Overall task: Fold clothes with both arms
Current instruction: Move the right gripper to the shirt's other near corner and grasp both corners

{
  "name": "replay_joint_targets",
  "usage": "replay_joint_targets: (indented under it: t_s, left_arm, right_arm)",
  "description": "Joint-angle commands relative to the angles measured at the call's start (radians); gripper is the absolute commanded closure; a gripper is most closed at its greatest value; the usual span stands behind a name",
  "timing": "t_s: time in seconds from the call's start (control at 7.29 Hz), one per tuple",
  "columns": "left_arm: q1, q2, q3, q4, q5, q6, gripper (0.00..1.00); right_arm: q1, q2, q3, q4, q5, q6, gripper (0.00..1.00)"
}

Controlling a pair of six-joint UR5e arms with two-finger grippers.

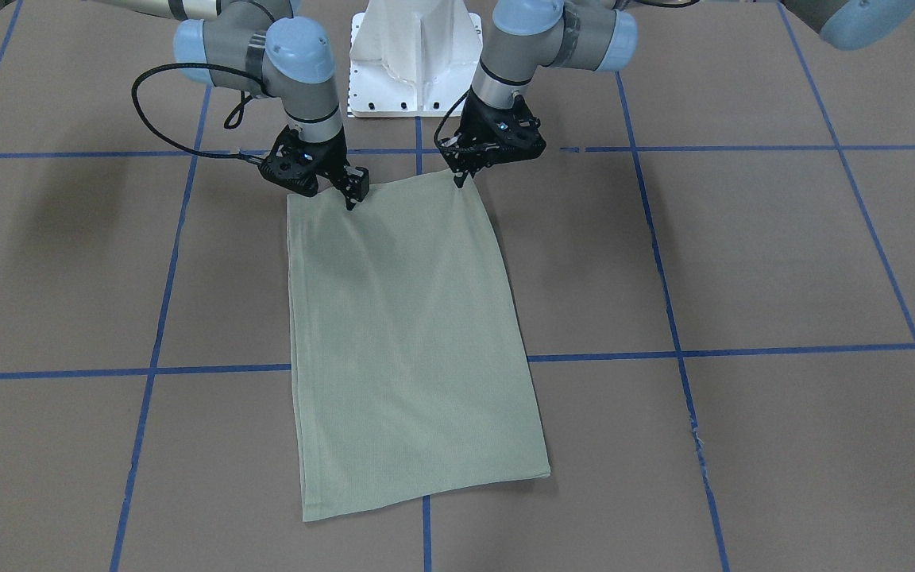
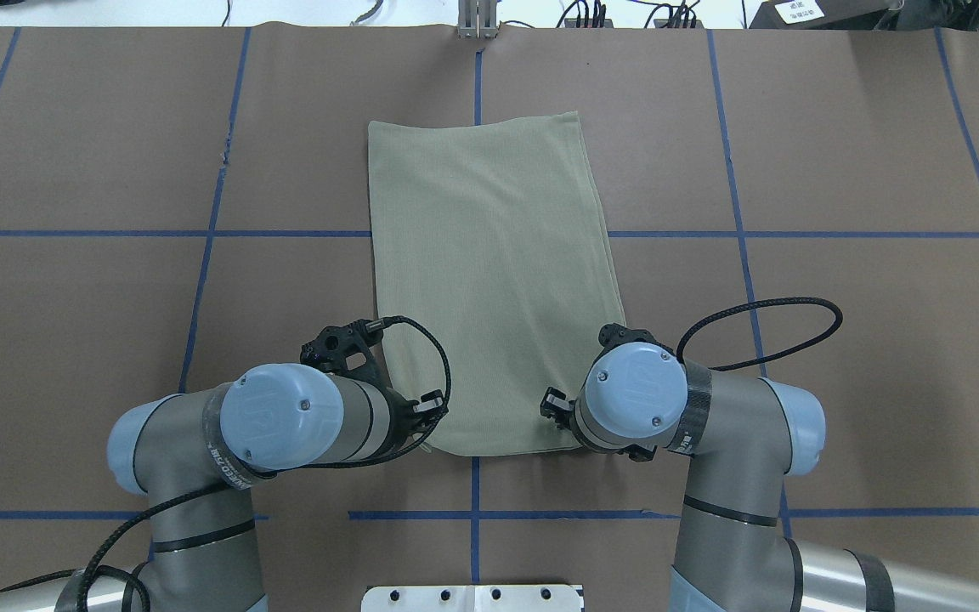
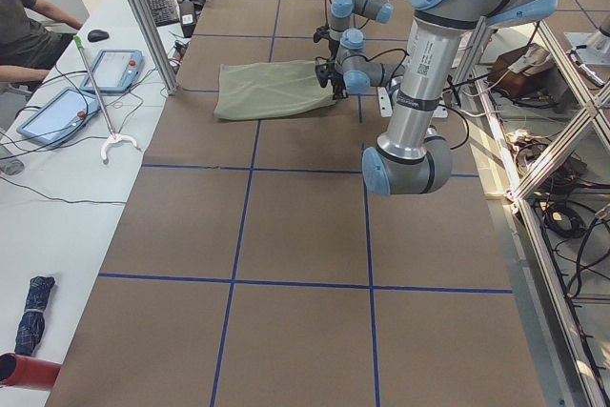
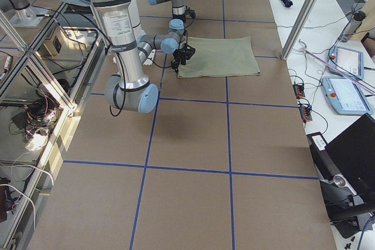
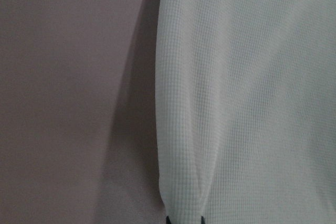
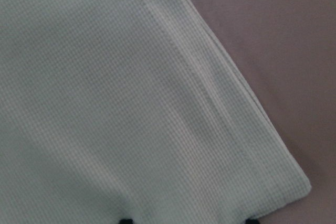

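So, the shirt (image 1: 410, 334) is lying flat on the brown table (image 1: 743, 254), folded into a long narrow rectangle. It runs straight out from the white pedestal base (image 1: 416, 56), with one short edge on the base's side. Both my grippers are down at that base-side edge, one near each corner. My left gripper (image 1: 458, 181) has its fingertips squeezed close together, with a little pucker of the knit pinched between them. My right gripper (image 1: 352, 199) has its fingertips spread wide with flat fabric between them, close to the shirt's layered side edge.
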Motion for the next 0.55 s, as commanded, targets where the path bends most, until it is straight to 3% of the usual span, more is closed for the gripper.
replay_joint_targets:
  t_s: [0.0,0.41]
  left_arm:
    - [0.0,-0.002,-0.001,0.0,0.0,0.0,1.0]
    - [0.0,-0.002,-0.001,0.0,-0.002,0.0,1.0]
  right_arm:
    - [0.002,0.003,0.001,0.0,0.001,-0.004,1.0]
    - [0.016,0.035,0.002,0.0,0.004,-0.001,1.0]
